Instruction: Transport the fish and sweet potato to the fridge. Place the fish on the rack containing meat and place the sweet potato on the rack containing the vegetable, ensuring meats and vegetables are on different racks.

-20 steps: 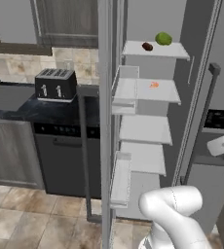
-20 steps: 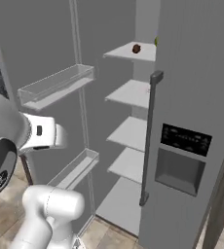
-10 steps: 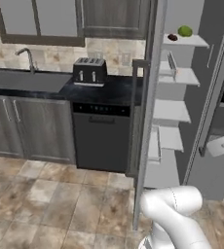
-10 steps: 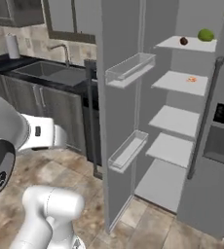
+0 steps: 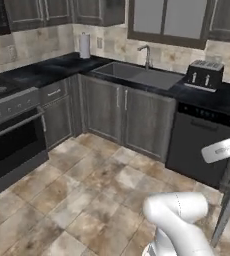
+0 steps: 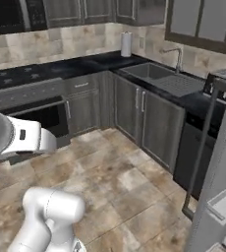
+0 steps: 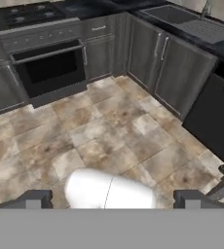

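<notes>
Base swung from fridge shelves toward sink (image 5: 139, 75), fridge (image 6: 218, 197) cropped, end effector (image 7: 111, 199) spread empty.

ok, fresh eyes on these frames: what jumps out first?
The dark L-shaped counter with its grey cabinets, running along the back wall and down the left. On it sit the sink under the window and a black toaster to its right, above the dark dishwasher. At the left stands the black oven; the gripper hangs open and empty over the tiled floor.
</notes>
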